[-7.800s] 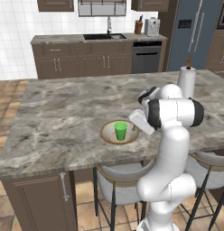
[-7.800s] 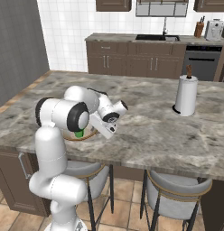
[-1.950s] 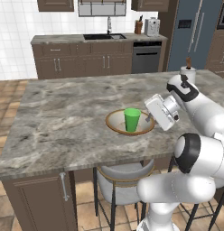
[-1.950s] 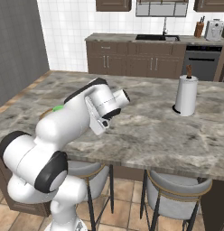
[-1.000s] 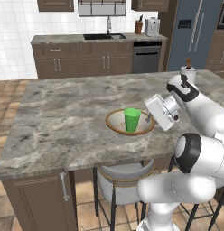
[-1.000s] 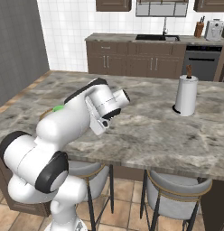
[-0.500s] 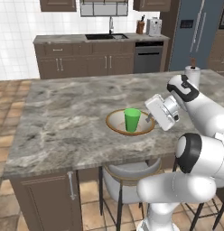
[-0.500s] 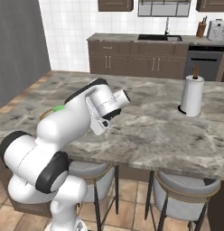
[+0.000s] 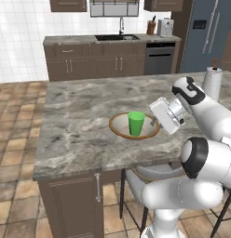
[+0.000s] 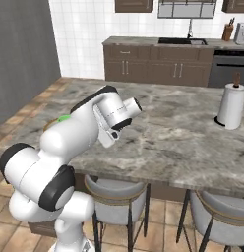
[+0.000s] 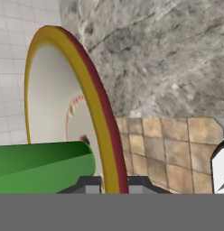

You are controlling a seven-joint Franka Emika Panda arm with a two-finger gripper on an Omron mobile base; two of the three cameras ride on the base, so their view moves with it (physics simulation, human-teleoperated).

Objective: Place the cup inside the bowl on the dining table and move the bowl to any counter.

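Dining table (image 9: 80,125) spans frame centre, wall counter (image 9: 75,39) upper centre, likely drop-off. Bowl (image 9: 119,125) centre, near table's front edge, cup (image 9: 136,123) upright inside: first step done. Gripper (image 11: 107,182) at bowl's right rim, jaws pinched astride it, one fingertip inside beside cup, already carrying the bowl.
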